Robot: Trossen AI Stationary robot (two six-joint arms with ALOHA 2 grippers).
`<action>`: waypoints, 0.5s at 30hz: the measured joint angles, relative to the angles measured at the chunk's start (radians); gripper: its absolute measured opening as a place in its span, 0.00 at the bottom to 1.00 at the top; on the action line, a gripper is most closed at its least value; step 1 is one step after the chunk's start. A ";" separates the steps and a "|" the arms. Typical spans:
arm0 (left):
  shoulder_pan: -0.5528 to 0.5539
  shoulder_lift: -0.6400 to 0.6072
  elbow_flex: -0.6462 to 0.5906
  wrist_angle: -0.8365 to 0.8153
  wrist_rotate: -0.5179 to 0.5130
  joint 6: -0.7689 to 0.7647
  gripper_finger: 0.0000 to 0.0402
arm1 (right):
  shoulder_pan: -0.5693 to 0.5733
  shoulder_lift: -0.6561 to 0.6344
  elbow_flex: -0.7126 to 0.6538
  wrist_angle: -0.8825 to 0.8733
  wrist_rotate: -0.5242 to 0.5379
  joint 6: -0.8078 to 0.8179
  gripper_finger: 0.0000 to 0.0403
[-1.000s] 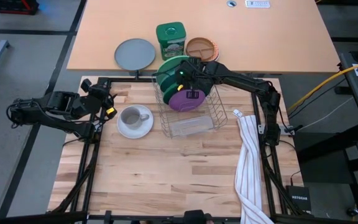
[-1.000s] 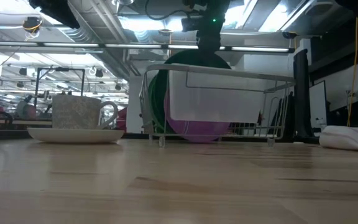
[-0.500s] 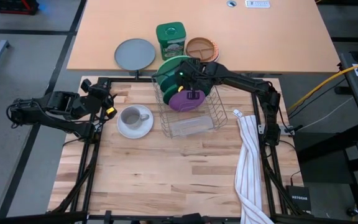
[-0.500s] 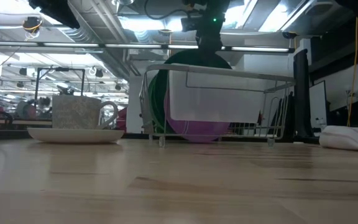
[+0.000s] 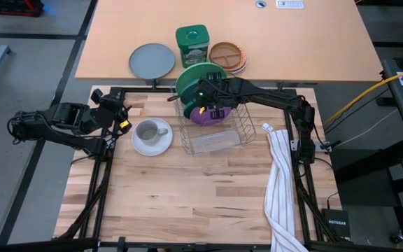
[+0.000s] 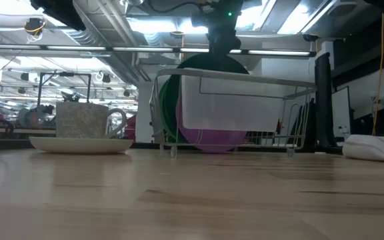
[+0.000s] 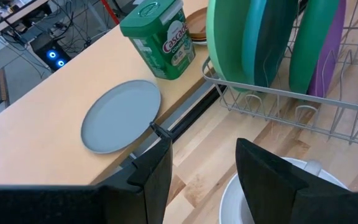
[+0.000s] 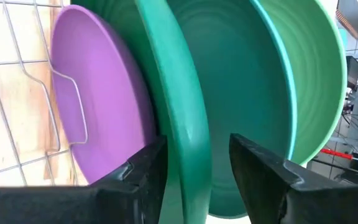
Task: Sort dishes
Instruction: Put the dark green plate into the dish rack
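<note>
Right gripper (image 5: 203, 100): above the wire rack (image 5: 212, 129) at frame centre, fingers (image 8: 143, 171) spread either side of a dark green plate's (image 8: 182, 118) rim. Beside it, all upright in the rack: purple plate (image 8: 101, 102), teal plate (image 8: 241, 81), light green plate (image 8: 322, 81).

Left gripper (image 5: 121, 115): centre-left, fingers parted, holding nothing.

Grey mug (image 5: 147, 131) on white saucer (image 5: 152, 142): just left of the rack.

Striped towel (image 5: 283, 182): lower right.

High cam overhead, low cam table-level; both share wire rack (image 5: 212, 126).
</note>
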 joint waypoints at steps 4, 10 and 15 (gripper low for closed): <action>0.000 0.000 0.000 0.000 0.000 0.000 0.41 | 0.004 0.000 0.000 0.000 0.001 0.000 0.43; 0.000 0.000 0.000 0.000 0.000 0.000 0.41 | 0.004 0.000 0.000 0.000 0.075 0.000 0.43; 0.000 0.000 0.000 0.000 0.000 0.000 0.41 | 0.005 0.000 0.027 -0.029 0.092 -0.001 0.43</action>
